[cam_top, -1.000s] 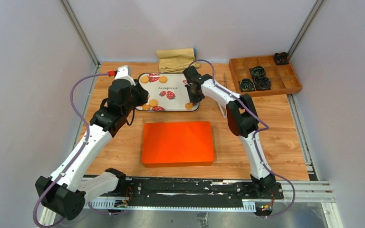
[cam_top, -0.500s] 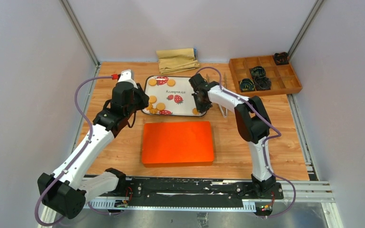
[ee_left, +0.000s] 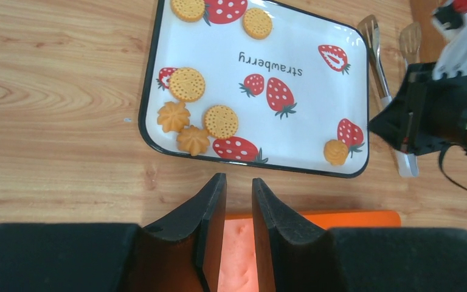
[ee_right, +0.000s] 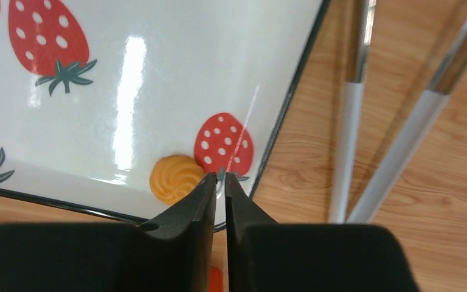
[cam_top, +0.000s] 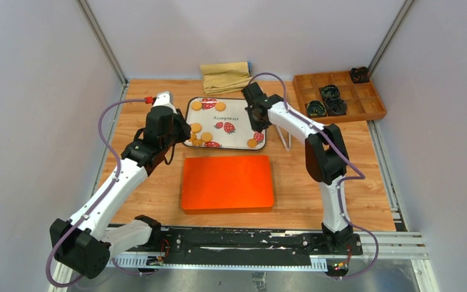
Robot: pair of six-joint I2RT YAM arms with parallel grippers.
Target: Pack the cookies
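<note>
The left claw (ee_left: 238,177) hangs over the strip of wooden surface (ee_left: 55,103) between the orange box (cam_top: 227,182) and the strawberry tray (ee_left: 316,91). Its fingers stand apart with nothing between them.

Just ahead of it and a little to its left, 4 golden cookies (ee_left: 193,115) sit bunched in the tray's near-left corner - 2 flat round ones and 2 flower-shaped ones, some touching. 2 more round ones (ee_left: 258,22) lie along the far rim, well apart from either claw.

Towards the right, 1 swirl cookie (ee_right: 173,177) sits alone in the near-right corner, close against the rim and beside a printed strawberry. The right claw (ee_right: 220,176) hovers right over that corner, its fingers parted by only a slit and clamped on nothing. In its own wrist view the swirl lies just to the left of the tips, not between them.

The right arm is plainly the nearer one for this cookie, but the claw would need to shift towards it and spread wider. Being round, the cookie has no long axis to match. The metal tongs (ee_left: 377,55) lie on the surface just right of the tray.
</note>
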